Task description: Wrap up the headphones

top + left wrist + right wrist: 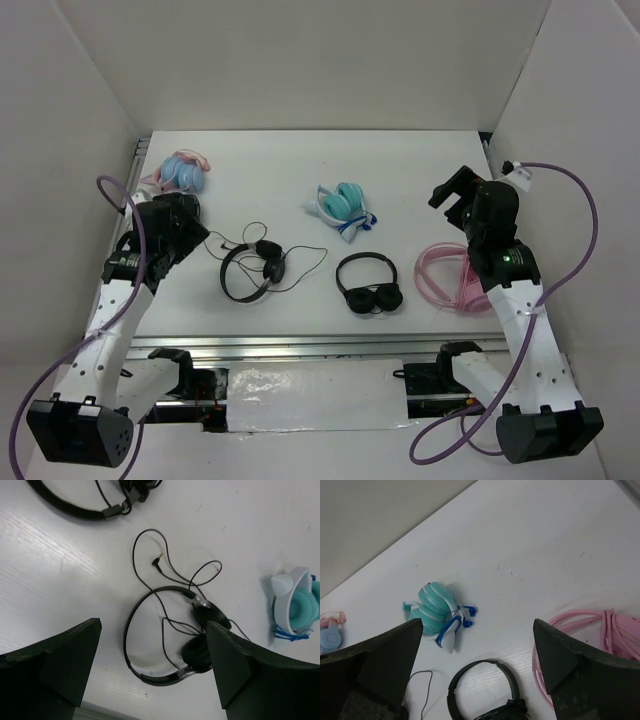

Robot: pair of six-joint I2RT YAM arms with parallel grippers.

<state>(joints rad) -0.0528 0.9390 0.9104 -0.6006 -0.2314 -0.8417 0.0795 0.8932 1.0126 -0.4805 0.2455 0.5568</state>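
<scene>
Headphones [197, 652] near left gripper [152, 630]; not touching

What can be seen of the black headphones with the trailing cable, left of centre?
The headphones are black, with a thin headband and two round padded earcups sitting close together at one side. They lie flat on the white table. Their thin black cable is unwrapped. It sprawls in loose loops across the headband and the table, and its plug lies free. Only the table touches them.

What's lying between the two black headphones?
Just a loop of cable from the corded headphones, lying on the white table. The top view shows it.
</scene>
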